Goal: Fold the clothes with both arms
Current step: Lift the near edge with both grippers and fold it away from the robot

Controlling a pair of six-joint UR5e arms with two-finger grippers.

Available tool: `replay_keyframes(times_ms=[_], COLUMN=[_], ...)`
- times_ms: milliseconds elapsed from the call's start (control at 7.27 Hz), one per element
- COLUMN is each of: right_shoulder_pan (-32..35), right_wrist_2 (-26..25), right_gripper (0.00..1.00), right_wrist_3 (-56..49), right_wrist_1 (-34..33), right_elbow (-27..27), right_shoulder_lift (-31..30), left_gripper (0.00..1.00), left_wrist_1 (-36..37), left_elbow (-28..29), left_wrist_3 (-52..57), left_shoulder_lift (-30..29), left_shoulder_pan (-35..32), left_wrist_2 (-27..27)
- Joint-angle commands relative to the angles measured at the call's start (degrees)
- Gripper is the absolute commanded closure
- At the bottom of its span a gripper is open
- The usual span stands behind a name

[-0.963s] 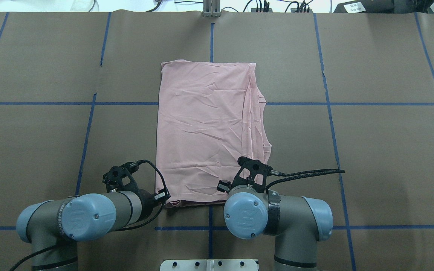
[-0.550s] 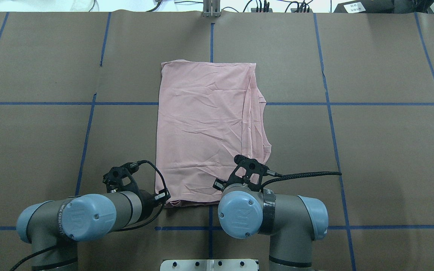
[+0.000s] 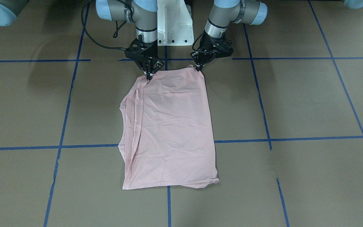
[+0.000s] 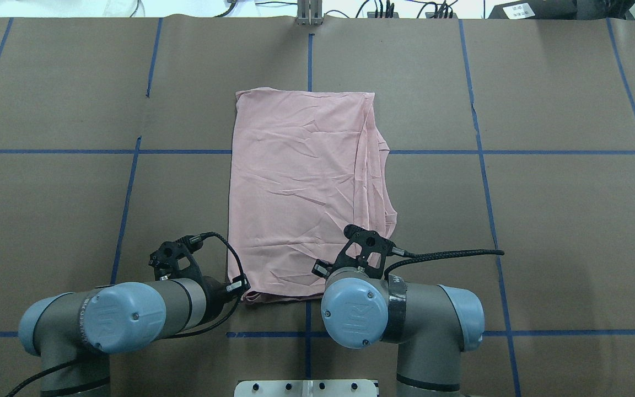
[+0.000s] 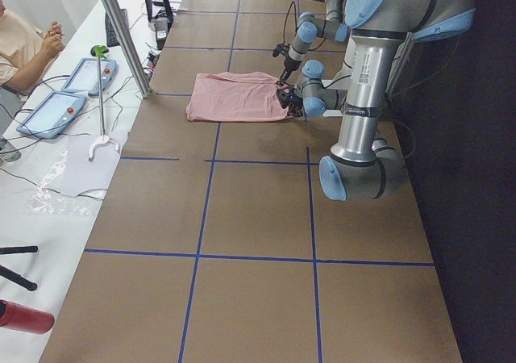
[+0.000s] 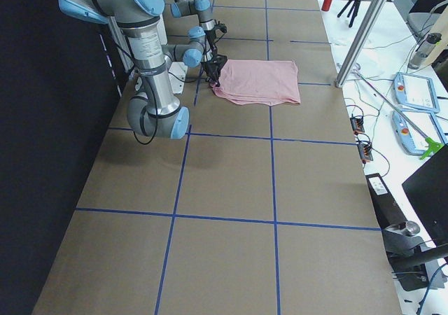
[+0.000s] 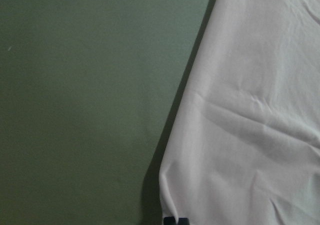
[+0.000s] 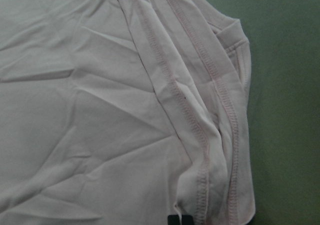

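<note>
Little shifts: the right arm (image 4: 439, 320) nudges toward 9 o'clock, while the T-shirt (image 4: 301, 187) stays flat mid-table (image 4: 516, 220). The left gripper (image 3: 198, 67) and right gripper (image 3: 148, 75), fingers narrowed, pinch the shirt's 7 and 5 o'clock corners, probably ready to lift them toward 12.

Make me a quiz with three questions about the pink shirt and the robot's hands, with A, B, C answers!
1. Where are the left hand and right hand on the T-shirt?
A. its far edge
B. the two corners nearest the robot
C. its middle

2. What colour is the T-shirt?
A. green
B. yellow
C. pale pink

3. How is the T-shirt lying?
A. folded flat on the table
B. rolled into a ball
C. hanging in the air

Answers:
1 B: both hands' closed tips pinch the near corners.
2 C: the outside views show pink cloth.
3 A: it forms a flat rectangle with layered edges along one side.
</note>
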Motion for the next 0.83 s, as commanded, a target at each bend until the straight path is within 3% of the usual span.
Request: replay_keyframes(times_ms=[0, 275, 413, 688], right_shoulder_pan=[0.2, -0.7, -0.7, -0.7], right_wrist_2=[2.7, 5.8, 6.2, 5.9], right_gripper=[1.00, 1.00, 1.00, 1.00], right_wrist_3=[0.0, 0.3, 0.3, -0.1], right_wrist_1=[-13.5, -29.5, -31.4, -30.6], right_elbow=[15.1, 31.5, 32.5, 27.6], right_shoulder_lift=[-0.2, 0.6, 1.2, 2.1], left_gripper=[1.00, 1.00, 1.00, 1.00], left_wrist_1=[14.3, 31.7, 34.8, 34.7], left_elbow=[-15.1, -30.6, -31.9, -27.8], left_wrist_3=[3.4, 3.3, 3.3, 4.9], left_shoulder_lift=[0.3, -2.8, -4.5, -4.8], left_shoulder_pan=[-0.2, -0.2, -0.1, -0.5], left_wrist_2=[-0.8, -7.8, -7.9, -7.3])
